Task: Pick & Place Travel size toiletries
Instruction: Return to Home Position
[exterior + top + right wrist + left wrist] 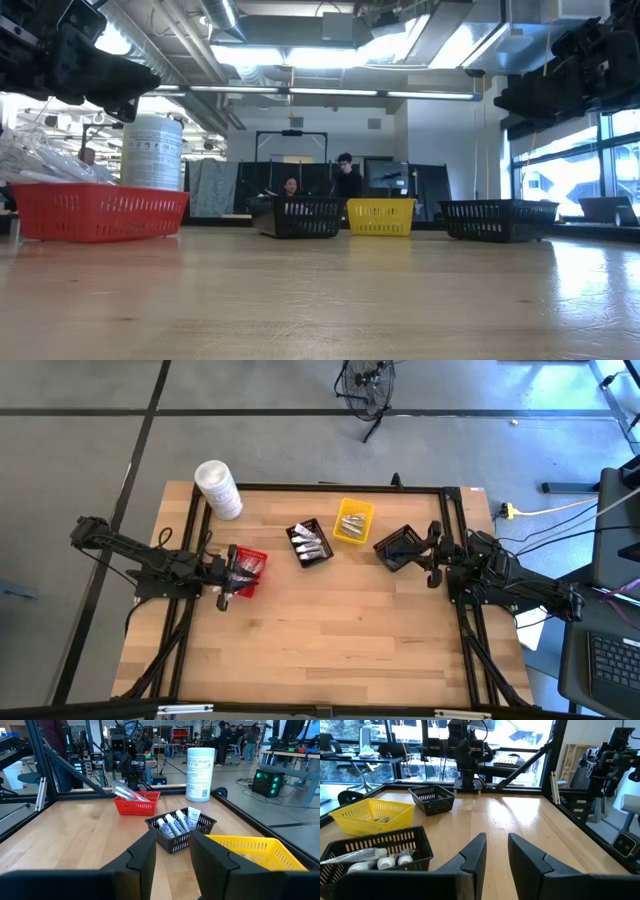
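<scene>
1. Wooden table (330, 650), from above: toiletries (311, 544) are held in the red basket (255, 557), a black basket (296, 532) and the yellow basket (353, 538); none is seen loose.
2. Low view: a white tub (152, 152) is seen behind the red basket.
3. Left wrist view: the left gripper (496, 851), parted and empty, is best raised first, the red basket being close beneath.
4. Right wrist view: the right gripper (172, 851) is likewise parted; the second black basket (400, 548) beside it must not be nudged.

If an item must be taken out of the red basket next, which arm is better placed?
Probably the left. The left gripper hangs at the red basket, fingers open. The right gripper is across the table by a black basket, with the yellow basket and another black basket in between.
</scene>
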